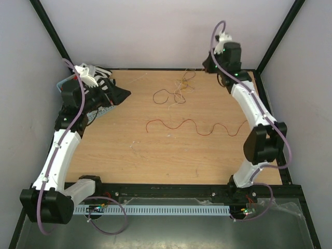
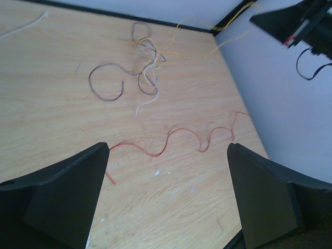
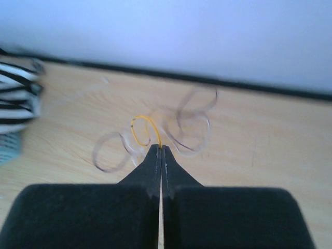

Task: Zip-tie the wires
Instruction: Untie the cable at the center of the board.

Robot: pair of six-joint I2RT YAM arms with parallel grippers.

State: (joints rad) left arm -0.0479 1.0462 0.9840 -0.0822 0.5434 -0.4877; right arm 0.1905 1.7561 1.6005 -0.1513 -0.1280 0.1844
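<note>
The wires lie on the wooden table [image 1: 129,155]. A long wavy red wire [image 1: 194,126] [image 2: 176,136] runs across the middle. A tangle of dark, yellow and white strands [image 1: 177,89] [image 2: 148,67] sits behind it. My right gripper [image 1: 206,66] [image 3: 160,148] is at the back right, shut on a yellow wire [image 3: 141,124] that loops out of its tips toward the tangle. My left gripper [image 1: 118,89] [image 2: 168,148] hovers at the left, open wide, with the red wire's near end between and ahead of its fingers. A thin whitish strip, seemingly the zip tie [image 2: 23,26], lies apart from the wires.
A pale blue basket [image 1: 63,83] stands at the table's left edge behind the left arm. White walls and black frame posts [image 1: 277,39] close in the back and sides. A white slotted cable duct [image 1: 171,210] runs along the front edge.
</note>
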